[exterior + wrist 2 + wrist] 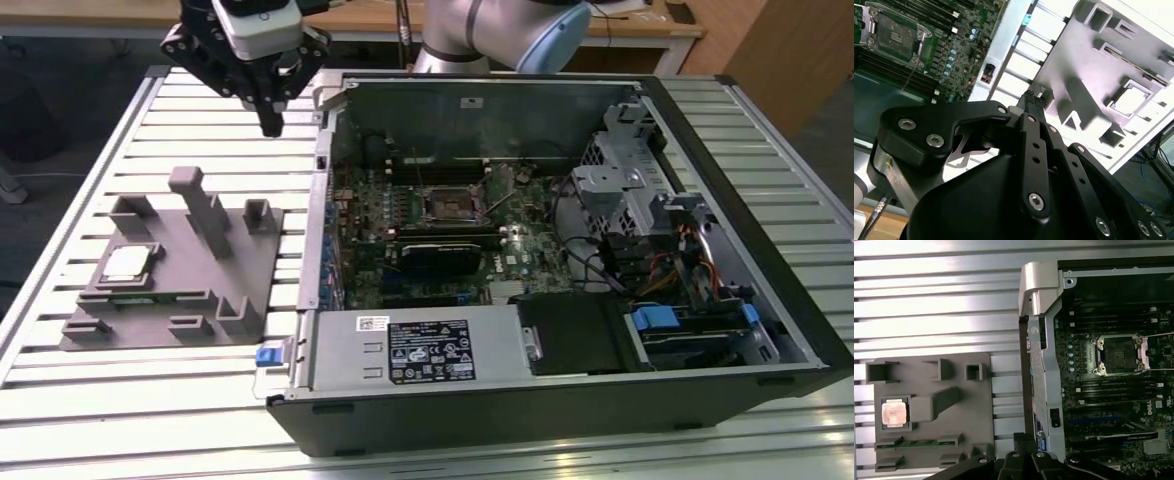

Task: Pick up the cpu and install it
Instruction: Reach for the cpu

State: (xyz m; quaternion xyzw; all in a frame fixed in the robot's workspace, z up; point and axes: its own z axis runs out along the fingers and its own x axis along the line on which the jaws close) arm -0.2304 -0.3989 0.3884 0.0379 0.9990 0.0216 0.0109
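You had nothing of the task done at this moment, as far as I could judge. The cpu (127, 262) lay flat in its recess on the grey fixture (174, 325), at the exterior view's left. It was well apart from the open computer case (534, 410), which stood beside the fixture on the slatted counter (120, 130).

Your pincer (272, 124) hung above the counter, near the far end of the fixture and just outside the case wall. Its fingers were drawn together with nothing between them, and both wrist views showed the tips meeting in the same way. It touched neither the cpu nor the fixture.

In the first wrist view the motherboard socket (1119, 355) inside the case showed no chip seated in it. So the pick, the carry across to the case and the seating in the socket were all left for you to do.
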